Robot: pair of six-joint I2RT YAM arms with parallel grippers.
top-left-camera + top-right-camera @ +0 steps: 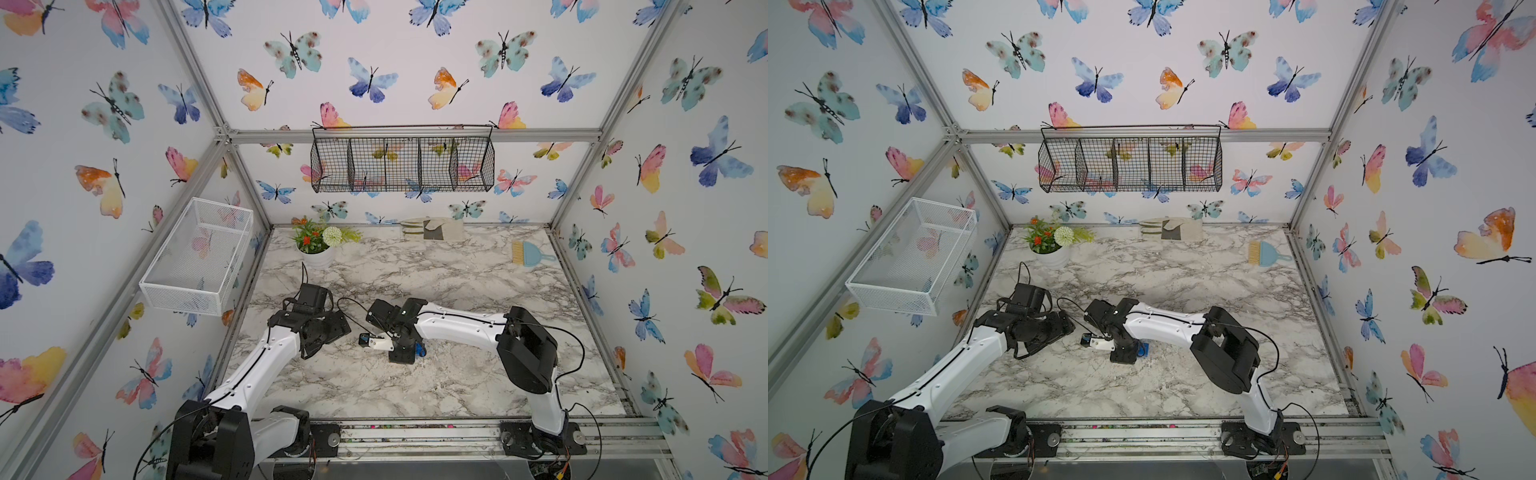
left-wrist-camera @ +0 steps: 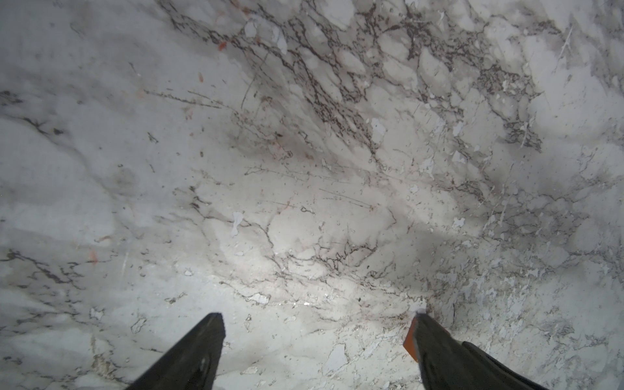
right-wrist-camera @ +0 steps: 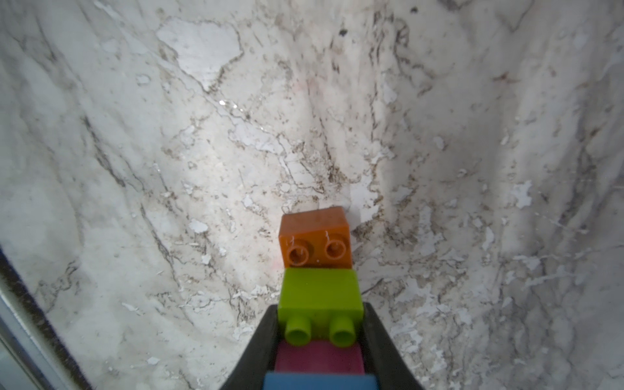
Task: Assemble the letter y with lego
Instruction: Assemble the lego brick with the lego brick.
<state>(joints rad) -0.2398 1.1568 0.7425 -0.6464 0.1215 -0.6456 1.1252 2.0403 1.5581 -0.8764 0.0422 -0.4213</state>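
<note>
A butterfly-papered booth encloses a marble-patterned bench (image 1: 415, 386). Near its middle, low over the surface, the letter y (image 3: 319, 293) is pinched by the right jaws across the flat sides of its pink brick (image 3: 319, 358) and green brick (image 3: 320, 292). The orange brick (image 3: 315, 239) juts beyond them. The piece looks light, rigid and smooth. Its stud joints would likely pop under sideways force, so the stem's flat sides seem the safest hold. The left jaws stand spread and empty nearby. Open marble lies around, with a flower pot (image 1: 318, 249) and brush (image 1: 530, 253) well apart at the far edge.
</note>
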